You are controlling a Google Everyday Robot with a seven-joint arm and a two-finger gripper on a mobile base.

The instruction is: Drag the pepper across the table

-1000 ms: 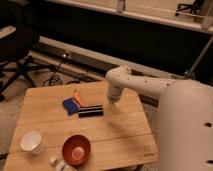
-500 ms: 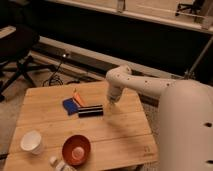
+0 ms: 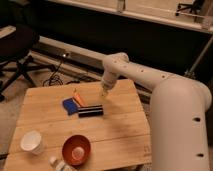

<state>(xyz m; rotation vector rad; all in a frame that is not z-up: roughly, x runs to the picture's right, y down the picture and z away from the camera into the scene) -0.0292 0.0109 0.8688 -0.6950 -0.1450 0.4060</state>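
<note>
Almost there: the gripper hangs just beyond the black bar's right end, apart from the pepper.
On the table, the pepper lies just behind the bar's left end, against the blue block. Whether the gripper is clenched or released I cannot tell. The pepper looks like a light, stiff, smooth toy, likely to skid or roll. Taking it across its thicker middle should serve better than the tapered end.

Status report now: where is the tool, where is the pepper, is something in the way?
Tool over table, right of pepper in view, not touching it. Pepper lies against blue block. Black bar close beside pepper, on its near side.
</note>
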